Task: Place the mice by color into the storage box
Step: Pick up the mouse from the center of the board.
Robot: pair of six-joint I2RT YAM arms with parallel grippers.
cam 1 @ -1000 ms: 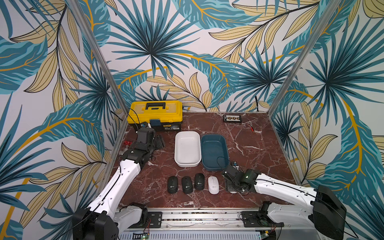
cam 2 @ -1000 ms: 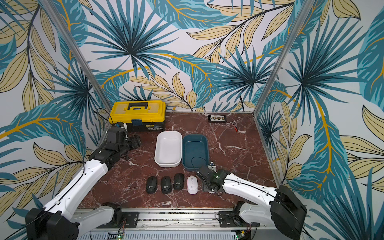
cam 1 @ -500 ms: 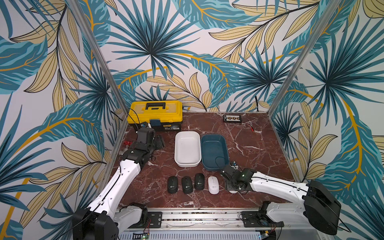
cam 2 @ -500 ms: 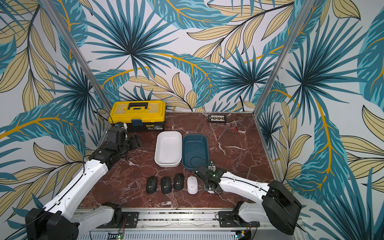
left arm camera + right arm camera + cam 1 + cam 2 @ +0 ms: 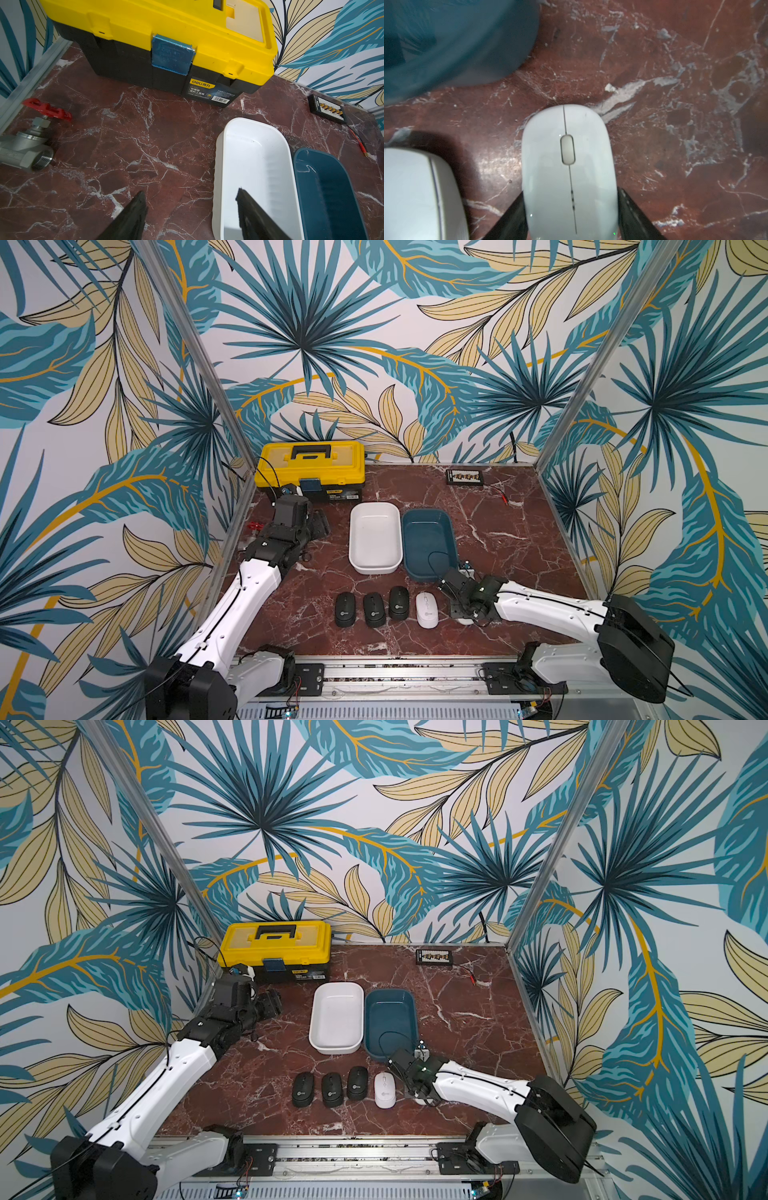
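**Grasp of a white mouse near 5 o'clock**

Taking the table as a clock face, 12 at the back wall. Pinching a glossy white mouse in the right gripper, jaws tight against its two flanks behind the scroll wheel, near 5 o'clock by the front edge. Seemingly resting on the marble, not yet lifted. Lying free just beside it toward 9 o'clock: the second white mouse, then three black mice in a close row around 6 o'clock, not touching.

Hovering near 10 o'clock with the left gripper, jaws parted at a moderate gap, nothing between them, facing the yellow toolbox at 11 o'clock.

Standing empty side by side at the centre: white box and blue box.

Judged as the pick step for the first mouse, with nothing sorted so far. Next, probably: lift straight up to clear the neighbouring white mouse. Then swing toward 11 o'clock across the near corner of the blue box, lying at 12 o'clock from the grip. Finally lower into the white box, presumably the match by colour, before parting the jaws. Calls for a level, unhurried carry, given glossy rounded flanks likely to slip or pivot in so narrow a pinch.
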